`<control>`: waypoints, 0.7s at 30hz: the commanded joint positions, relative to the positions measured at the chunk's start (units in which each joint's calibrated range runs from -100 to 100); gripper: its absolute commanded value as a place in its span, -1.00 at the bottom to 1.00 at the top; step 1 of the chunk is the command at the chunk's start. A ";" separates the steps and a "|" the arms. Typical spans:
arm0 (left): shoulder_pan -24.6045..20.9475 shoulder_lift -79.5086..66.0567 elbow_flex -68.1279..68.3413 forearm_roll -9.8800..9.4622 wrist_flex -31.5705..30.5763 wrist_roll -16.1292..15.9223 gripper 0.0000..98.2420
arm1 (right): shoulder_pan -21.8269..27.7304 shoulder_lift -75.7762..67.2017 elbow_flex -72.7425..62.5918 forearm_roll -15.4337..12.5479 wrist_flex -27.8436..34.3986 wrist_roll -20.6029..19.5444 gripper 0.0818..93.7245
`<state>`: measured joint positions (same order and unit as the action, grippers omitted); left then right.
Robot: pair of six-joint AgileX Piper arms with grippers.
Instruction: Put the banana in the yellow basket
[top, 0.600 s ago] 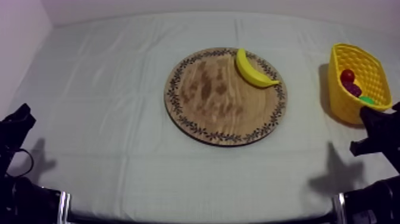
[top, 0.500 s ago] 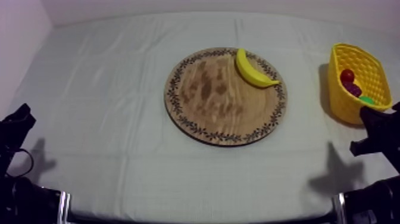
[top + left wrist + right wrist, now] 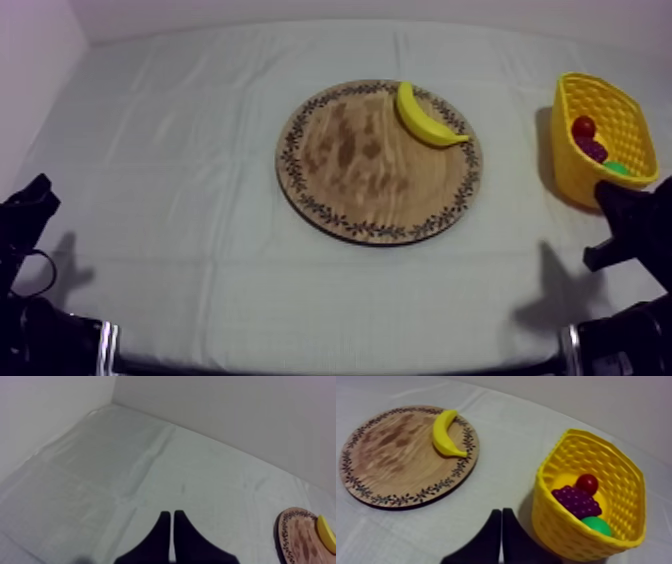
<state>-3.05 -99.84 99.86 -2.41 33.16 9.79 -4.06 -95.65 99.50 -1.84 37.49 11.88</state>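
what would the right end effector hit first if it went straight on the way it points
Likely bare cloth: the right end effector points into the gap between board and basket, though depth is unclear.

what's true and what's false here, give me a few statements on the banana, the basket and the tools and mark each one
1. The banana lies on the wooden board, near its rim. True.
2. The yellow basket is empty. False: it holds a bunch of grapes, a small red fruit and a green fruit.
3. The right tool is shut on the banana. False: it is shut on nothing, beside the basket.
4. The left tool is shut with nothing in it. True.
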 commanded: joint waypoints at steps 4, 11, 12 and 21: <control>-0.02 0.02 0.03 -0.01 -0.01 0.00 -1.00 | -3.68 -0.10 0.05 0.01 0.01 1.88 -0.99; -0.02 0.02 0.03 -0.01 -0.01 0.00 -1.00 | -5.31 -0.10 0.05 0.03 0.13 4.40 -0.99; -0.02 0.02 0.03 -0.01 -0.01 0.00 -1.00 | -5.60 -0.10 -0.12 0.06 0.68 4.22 -0.99; -0.02 0.02 0.03 -0.01 -0.01 0.00 -1.00 | -10.87 7.88 -6.78 2.82 4.95 2.69 -0.99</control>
<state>-3.05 -99.84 99.86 -2.41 33.16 9.79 -14.25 -90.99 95.15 0.72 42.63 15.04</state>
